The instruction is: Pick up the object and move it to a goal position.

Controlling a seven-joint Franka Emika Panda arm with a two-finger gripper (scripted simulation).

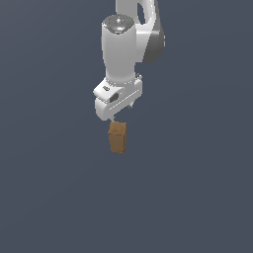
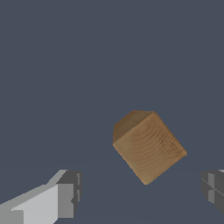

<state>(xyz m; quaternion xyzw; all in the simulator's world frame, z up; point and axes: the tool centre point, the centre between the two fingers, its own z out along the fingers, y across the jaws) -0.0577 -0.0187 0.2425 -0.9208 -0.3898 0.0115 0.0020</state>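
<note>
The object is a small brown wood-grained block [image 1: 117, 137], taller than wide, standing upright on the plain dark grey surface. In the wrist view the block [image 2: 148, 146] shows its top face, turned at an angle to the fingers. My white gripper [image 1: 118, 117] hangs above and behind the block, not yet over it. In the wrist view the gripper [image 2: 140, 192] is open wide and empty. One finger [image 2: 65, 194] and the other finger [image 2: 214, 188] stand far apart, with the block lying beyond the gap between them. Nothing touches the block.
The dark grey surface [image 1: 197, 197] spreads evenly on all sides, with no other objects, edges or goal marker in view. The white arm [image 1: 121, 49] rises behind and above the block.
</note>
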